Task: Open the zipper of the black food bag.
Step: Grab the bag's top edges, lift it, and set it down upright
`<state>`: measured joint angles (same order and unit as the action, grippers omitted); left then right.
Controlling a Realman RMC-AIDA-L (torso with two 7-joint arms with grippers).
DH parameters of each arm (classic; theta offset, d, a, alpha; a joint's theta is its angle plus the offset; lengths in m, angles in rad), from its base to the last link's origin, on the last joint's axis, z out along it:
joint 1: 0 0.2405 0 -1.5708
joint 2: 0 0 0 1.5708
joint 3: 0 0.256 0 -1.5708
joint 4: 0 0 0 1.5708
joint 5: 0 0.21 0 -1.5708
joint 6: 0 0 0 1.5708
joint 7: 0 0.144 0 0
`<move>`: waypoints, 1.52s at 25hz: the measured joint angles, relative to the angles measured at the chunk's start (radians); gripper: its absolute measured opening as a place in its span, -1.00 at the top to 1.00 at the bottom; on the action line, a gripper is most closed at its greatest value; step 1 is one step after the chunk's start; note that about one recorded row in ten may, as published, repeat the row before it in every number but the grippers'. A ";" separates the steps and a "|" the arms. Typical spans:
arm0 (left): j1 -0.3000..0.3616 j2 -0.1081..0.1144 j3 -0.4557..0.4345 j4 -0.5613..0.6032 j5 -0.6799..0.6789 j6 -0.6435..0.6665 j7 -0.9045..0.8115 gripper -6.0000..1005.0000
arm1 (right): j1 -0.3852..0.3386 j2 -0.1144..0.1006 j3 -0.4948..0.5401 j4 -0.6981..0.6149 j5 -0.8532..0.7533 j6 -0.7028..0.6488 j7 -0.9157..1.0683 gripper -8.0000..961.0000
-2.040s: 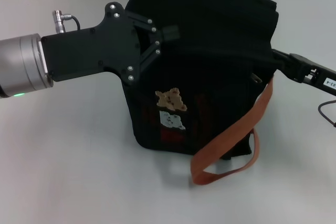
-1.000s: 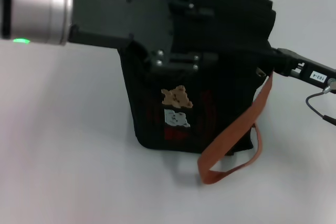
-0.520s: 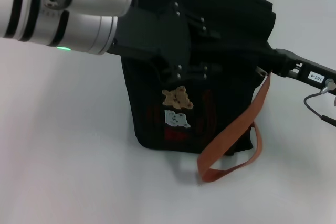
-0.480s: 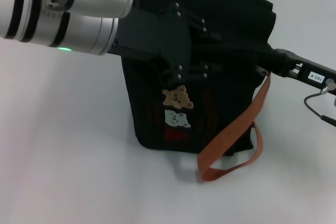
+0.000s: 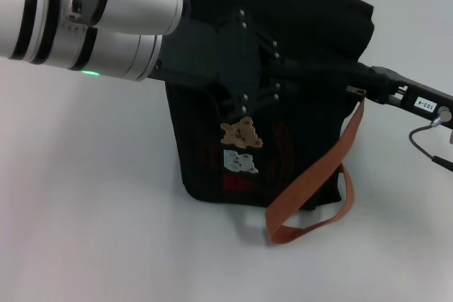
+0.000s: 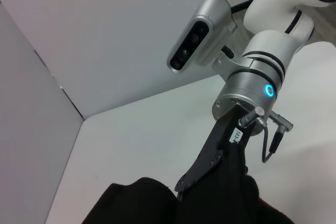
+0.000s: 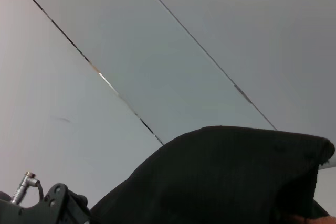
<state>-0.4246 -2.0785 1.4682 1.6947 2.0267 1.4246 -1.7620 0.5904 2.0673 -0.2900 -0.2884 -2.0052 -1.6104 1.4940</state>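
The black food bag (image 5: 304, 40) stands upright mid-table, with tan and pale blue bear patches (image 5: 241, 134) on its front and an orange-brown strap (image 5: 322, 167) hanging down its right side. My left gripper (image 5: 283, 72) lies across the bag's upper front, black against black. My right gripper (image 5: 368, 84) comes in from the right and presses on the bag's upper right edge. A small metal pull tab (image 5: 356, 91) shows just below its tip; I cannot tell which zipper it belongs to. The zipper line itself is lost in the black fabric.
White table (image 5: 92, 210) spreads around the bag, with a grey wall behind. In the left wrist view, the right arm (image 6: 252, 93) reaches down to the bag's fabric (image 6: 136, 203). The right wrist view shows the bag's top (image 7: 220, 177) and the left gripper's base (image 7: 55, 208).
My left arm has swung in from the bag's left and turned, so it now lies over the upper front. The bag has barely shifted. The right gripper has barely moved.
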 joint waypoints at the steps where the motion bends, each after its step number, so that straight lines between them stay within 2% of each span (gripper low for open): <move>1: 0.001 0.000 0.000 0.000 -0.001 0.000 0.001 0.57 | 0.000 0.001 0.000 0.000 0.000 0.000 0.000 0.96; 9: 0.012 0.000 0.001 0.001 -0.013 -0.010 0.009 0.72 | -0.001 0.000 0.000 0.000 0.001 0.000 0.000 0.97; 15: 0.020 0.002 -0.006 0.003 -0.026 -0.018 0.018 0.75 | -0.001 0.000 0.001 0.000 0.001 -0.001 0.000 0.97; 22: 0.045 0.005 -0.014 0.004 -0.054 -0.040 0.027 0.76 | -0.007 0.000 0.008 0.001 0.001 -0.006 0.000 0.97; 38: 0.103 0.006 -0.100 -0.004 -0.117 -0.047 0.066 0.77 | -0.019 0.004 0.012 0.002 0.004 -0.025 0.000 0.98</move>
<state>-0.3215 -2.0727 1.3684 1.6907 1.9100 1.3780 -1.6955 0.5717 2.0713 -0.2777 -0.2868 -2.0016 -1.6350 1.4941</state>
